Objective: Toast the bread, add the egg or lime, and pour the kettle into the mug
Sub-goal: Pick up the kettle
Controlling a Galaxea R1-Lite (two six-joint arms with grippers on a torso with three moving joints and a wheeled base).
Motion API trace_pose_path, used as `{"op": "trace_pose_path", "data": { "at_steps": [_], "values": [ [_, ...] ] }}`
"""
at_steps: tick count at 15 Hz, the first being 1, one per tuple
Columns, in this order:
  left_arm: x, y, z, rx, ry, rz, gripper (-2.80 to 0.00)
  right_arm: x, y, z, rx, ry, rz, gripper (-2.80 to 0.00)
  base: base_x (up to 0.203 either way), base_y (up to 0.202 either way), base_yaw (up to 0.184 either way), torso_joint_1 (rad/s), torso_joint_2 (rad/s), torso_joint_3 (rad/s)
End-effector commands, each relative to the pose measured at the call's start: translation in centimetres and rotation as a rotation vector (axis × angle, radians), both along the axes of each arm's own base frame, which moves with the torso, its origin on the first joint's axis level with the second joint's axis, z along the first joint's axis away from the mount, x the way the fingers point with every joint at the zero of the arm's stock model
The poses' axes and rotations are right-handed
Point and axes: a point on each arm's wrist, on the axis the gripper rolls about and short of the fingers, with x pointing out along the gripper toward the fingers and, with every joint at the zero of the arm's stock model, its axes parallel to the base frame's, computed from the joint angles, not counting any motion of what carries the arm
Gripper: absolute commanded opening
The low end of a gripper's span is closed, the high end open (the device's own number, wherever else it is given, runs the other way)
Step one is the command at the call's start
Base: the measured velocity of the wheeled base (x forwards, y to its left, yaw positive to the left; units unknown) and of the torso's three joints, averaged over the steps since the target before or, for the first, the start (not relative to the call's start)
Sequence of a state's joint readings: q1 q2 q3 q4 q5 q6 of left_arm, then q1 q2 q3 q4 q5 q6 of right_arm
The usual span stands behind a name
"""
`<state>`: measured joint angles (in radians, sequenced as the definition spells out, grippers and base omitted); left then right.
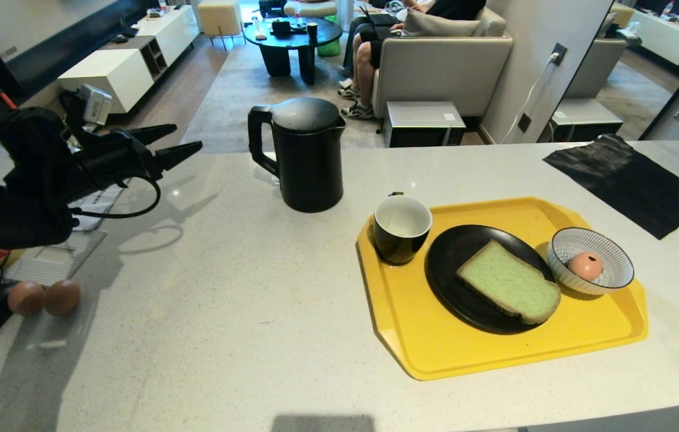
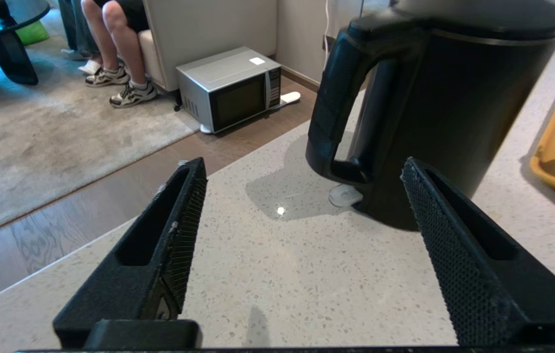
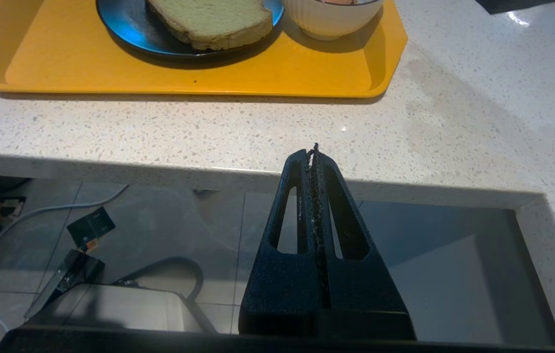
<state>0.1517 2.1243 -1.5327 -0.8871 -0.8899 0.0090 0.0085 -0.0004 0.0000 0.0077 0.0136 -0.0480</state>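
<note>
— So, counted from the task's things outward?
— One kettle [image 1: 308, 157], upright on the counter [image 1: 225, 312], handle turned toward the left gripper [image 1: 189, 139]. Not gripped: apart from both fingers, just ahead of the tips in the left wrist view.
— Left gripper's state?
— Released. Two fingers [image 2: 179, 230] spread wide, nothing between them, hovering above the counter on the handle side of the kettle.
— Beyond the kettle, away from that gripper?
— One mug [image 1: 401, 228], black outside and white inside, standing on the far-left corner of one yellow tray [image 1: 435, 348]. Beside it, farther from the left gripper, one black plate [image 1: 453, 288] carrying one slice of bread [image 1: 510, 282], green crumb up, lying flat. Farther still, one striped bowl [image 1: 609, 276] with one egg [image 1: 585, 266] inside, pinkish.
— And the right gripper?
— Clenched. Right gripper [image 3: 314, 149] with fingers pressed together on nothing, hanging below and in front of the counter edge, tray and bread just beyond its tips, well apart from it.
— Anything else counted?
— Two brown eggs [image 1: 45, 298], touching each other, below the left gripper near the counter's left edge. One black cloth [image 1: 627, 180] on the far right of the counter, well apart from both grippers. One microwave [image 2: 230, 90] on the floor past the counter, ahead of the left gripper. One seated person, legs and shoes [image 1: 358, 96] showing, by one sofa [image 1: 441, 66], with one dark round table [image 1: 291, 39] beyond.
</note>
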Motion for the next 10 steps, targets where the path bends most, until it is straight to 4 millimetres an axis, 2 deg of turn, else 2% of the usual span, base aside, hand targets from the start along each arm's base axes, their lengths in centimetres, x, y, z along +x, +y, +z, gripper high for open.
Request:
{"op": "trace_pose_path", "data": {
  "at_steps": [1, 6, 10],
  "values": [
    [1.5, -0.9, -1.5, -0.001, 0.012, -0.016, 0.00, 0.0, 0.0, 0.0, -0.001, 0.002, 0.001, -2.80, 0.000, 0.000, 0.000, 0.000, 0.00, 0.000],
    [4.7, -4.4, -1.2, -0.030, -0.076, -0.003, 0.00, 0.0, 0.0, 0.0, -0.001, 0.001, 0.001, -2.80, 0.000, 0.000, 0.000, 0.000, 0.00, 0.000],
    [5.6, -6.3, -1.9, -0.046, -0.082, -0.004, 0.00, 0.0, 0.0, 0.0, 0.002, 0.002, 0.001, -2.80, 0.000, 0.000, 0.000, 0.000, 0.00, 0.000]
  ]
}}
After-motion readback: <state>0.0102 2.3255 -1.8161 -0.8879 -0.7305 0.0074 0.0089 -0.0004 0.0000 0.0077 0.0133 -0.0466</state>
